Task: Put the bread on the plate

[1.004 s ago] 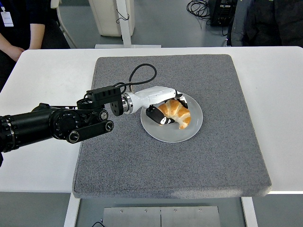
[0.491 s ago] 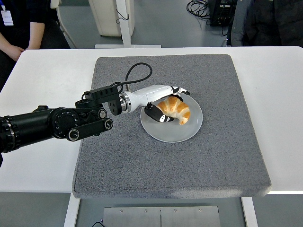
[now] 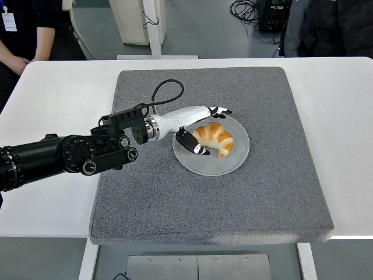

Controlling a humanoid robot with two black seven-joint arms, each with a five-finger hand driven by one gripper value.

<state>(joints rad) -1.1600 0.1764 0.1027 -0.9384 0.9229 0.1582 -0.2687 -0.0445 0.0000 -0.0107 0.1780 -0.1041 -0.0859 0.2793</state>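
Bread (image 3: 215,139) lies on the plate (image 3: 233,163), near the plate's middle, resting flat. Plate sits on the gray mat (image 3: 175,198), at about the mat's center, and the mat covers the middle of the white surface (image 3: 52,93). Left hand (image 3: 201,129) is spread: fingers (image 3: 220,111) stretched out past the bread's far side, thumb (image 3: 192,144) on its near-left side, pinching nothing. Whether a fingertip touches the bread, cannot tell. Right hand not visible.

Step in hand, as judged: release stage, placing looks done, bread is inside the rim with no overhang. Next move calls for lifting the hand up and back toward the surface's left edge, keeping the thumb off the bread so it doesn't drag or roll off the plate. Person's arm (image 3: 14,58) at the far-left corner, well apart.
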